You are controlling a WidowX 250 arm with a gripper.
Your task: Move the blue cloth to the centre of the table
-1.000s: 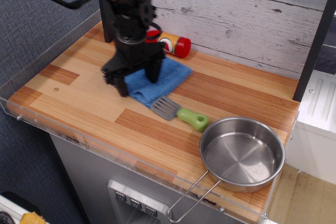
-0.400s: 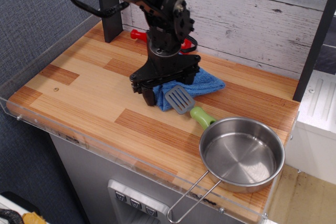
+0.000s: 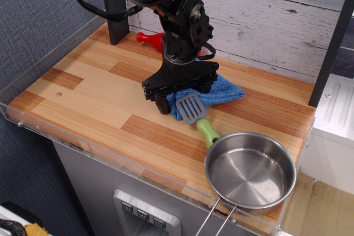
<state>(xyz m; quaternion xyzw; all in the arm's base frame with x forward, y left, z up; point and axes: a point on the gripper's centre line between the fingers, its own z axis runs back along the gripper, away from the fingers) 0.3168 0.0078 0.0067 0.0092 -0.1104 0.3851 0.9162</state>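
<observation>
The blue cloth (image 3: 220,90) lies crumpled on the wooden table (image 3: 83,89), right of the middle and toward the back. My gripper (image 3: 173,100) points down at the cloth's left end and pinches that edge, with the black arm rising above it. The rest of the cloth trails to the right on the wood. The near part of the cloth is partly covered by a spatula's head.
A spatula with a grey slotted head (image 3: 191,108) and green handle (image 3: 207,132) lies against the cloth's front. A steel pan (image 3: 250,171) sits at the front right corner. A red bottle (image 3: 150,38) lies at the back behind the arm, beside a black post (image 3: 113,17). A clear rim (image 3: 33,75) edges the table.
My gripper has moved right and slightly forward, dragging the blue cloth with it. The spatula was pushed right and turned, and the pan has shifted a little toward the front.
</observation>
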